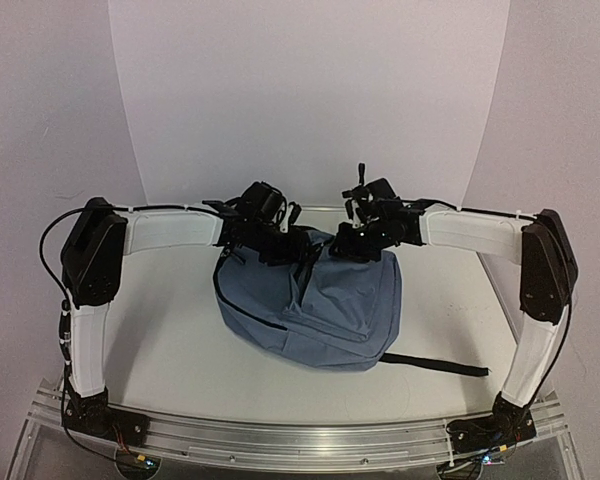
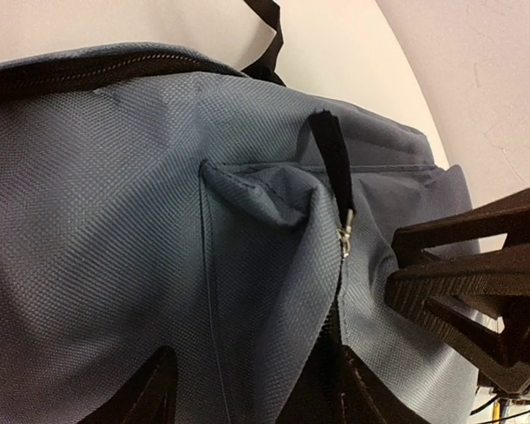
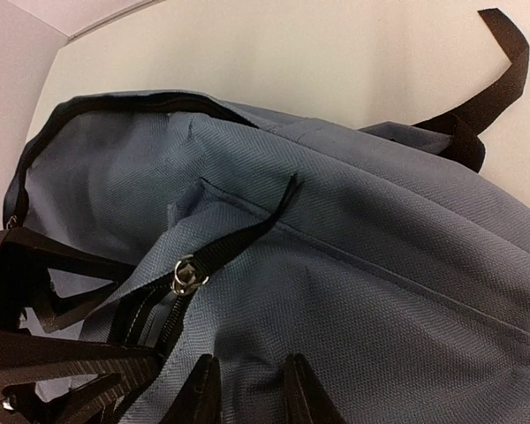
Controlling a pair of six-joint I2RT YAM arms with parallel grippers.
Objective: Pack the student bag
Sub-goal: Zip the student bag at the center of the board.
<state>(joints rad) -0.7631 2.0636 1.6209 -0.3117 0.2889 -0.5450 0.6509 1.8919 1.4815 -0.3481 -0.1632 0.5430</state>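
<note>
Matt woven grey-blue cloth student bag [image 2: 115, 221], shiny metal zipper pull [image 3: 187, 276], black webbing strap [image 3: 505, 55]

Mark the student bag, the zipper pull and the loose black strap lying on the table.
student bag [image 1: 325, 305], top external view, middle of its grey-blue front panel.
zipper pull [image 3: 238, 237], right wrist view, black fabric tab above the metal ring.
loose black strap [image 1: 435, 365], top external view, midway along its length.

The student bag [image 1: 320, 300] is grey-blue, with a fine woven pattern in the cloth. Its zipper pull strap [image 2: 331, 150] and shoulder strap [image 1: 435, 365] are black, its slider [image 3: 187, 276] silver. The surface [image 1: 180, 340] is white.
</note>
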